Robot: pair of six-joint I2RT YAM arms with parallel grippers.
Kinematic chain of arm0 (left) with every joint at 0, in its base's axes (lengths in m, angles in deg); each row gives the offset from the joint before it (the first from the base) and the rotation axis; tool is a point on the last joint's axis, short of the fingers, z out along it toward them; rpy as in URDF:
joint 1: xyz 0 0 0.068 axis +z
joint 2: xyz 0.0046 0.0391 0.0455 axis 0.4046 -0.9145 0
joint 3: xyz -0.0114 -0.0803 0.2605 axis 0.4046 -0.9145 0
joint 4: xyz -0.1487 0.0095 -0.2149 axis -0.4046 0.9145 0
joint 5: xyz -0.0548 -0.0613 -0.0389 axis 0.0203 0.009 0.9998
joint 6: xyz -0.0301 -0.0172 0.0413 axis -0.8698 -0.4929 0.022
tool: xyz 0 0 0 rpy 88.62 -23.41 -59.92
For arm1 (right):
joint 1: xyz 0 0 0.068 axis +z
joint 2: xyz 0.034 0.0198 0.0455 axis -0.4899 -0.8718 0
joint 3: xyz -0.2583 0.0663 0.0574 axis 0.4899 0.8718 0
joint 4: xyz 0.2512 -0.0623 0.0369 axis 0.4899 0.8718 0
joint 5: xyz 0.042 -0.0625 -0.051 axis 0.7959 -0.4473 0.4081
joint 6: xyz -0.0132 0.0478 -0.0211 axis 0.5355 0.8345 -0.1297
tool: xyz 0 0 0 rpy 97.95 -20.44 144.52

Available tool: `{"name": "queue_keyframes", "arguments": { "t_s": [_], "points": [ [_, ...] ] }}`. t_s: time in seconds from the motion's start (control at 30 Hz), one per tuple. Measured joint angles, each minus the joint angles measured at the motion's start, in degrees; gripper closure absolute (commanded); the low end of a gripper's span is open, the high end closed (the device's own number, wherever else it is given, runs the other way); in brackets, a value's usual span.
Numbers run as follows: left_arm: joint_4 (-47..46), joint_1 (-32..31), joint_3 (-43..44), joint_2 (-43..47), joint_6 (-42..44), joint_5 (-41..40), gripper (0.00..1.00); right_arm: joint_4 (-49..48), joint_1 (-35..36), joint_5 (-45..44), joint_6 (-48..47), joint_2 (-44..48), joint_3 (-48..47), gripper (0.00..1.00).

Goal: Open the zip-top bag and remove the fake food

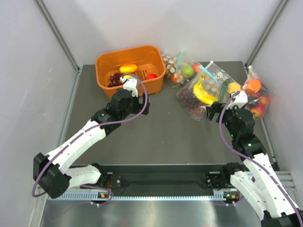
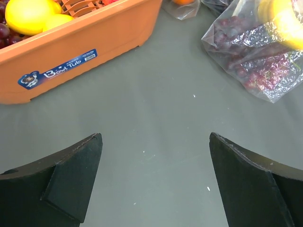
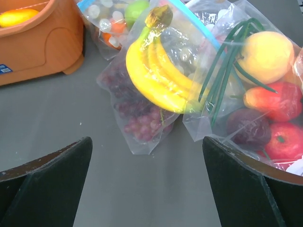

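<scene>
Left gripper [image 2: 155, 142]: spread wide, with nothing between the two dark wedge-shaped fingers. It hovers over the bare bench [image 1: 165, 132], close to the wall of the orange tub [image 2: 85, 42], and touches nothing.
Right gripper [image 3: 147, 142]: also spread wide and holding nothing. It faces the zip-top bag [image 3: 142, 137], whose near corner lies a little ahead of the fingertips and apart from them.
Zip-top bag: thin, clear, crinkly plastic lying flat at the right rear of the bench, with a light blue zip strip [image 3: 189, 19] along its far edge. I cannot tell if the strip is sealed.
Fake food: both pieces are inside the bag. The bananas [image 3: 156, 75] are glossy, yellow and curved, with a dark stem end. The grapes [image 3: 135, 106] are small dark purple-red beads under them, towards the near corner.
Orange tub: smooth hard plastic with rounded corners and a blue label on the wall.
Neighbours: a dotted bag [image 3: 106, 23] lies just behind the zip-top bag, and a bag of round fruits [image 3: 270, 109] lies against its right side.
Open room: matte grey bench lies bare between the tub and the zip-top bag and in front of both grippers. The right wall is near the bag of round fruits.
</scene>
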Motion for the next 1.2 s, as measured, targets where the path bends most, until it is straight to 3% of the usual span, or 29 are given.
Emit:
{"name": "queue_keyframes", "arguments": {
  "t_s": [0.5, 1.0, 1.2],
  "points": [
    [0.0, 0.0, -0.6, 0.2, -0.6, 0.6, 0.01, 1.7, 0.0, -0.2, -0.5, -5.1, -5.6, 0.0],
    [0.4, 0.0, -4.3, 5.8, -1.0, 3.9, 0.01, -7.7, 0.0, 7.2, 0.3, -41.7, -20.1, 0.0],
    [0.4, 0.0, -4.5, 6.7, -1.0, 4.2, 0.01, -9.7, 0.1, 6.0, -0.8, -50.8, -22.0, 0.0]
  ]
}}
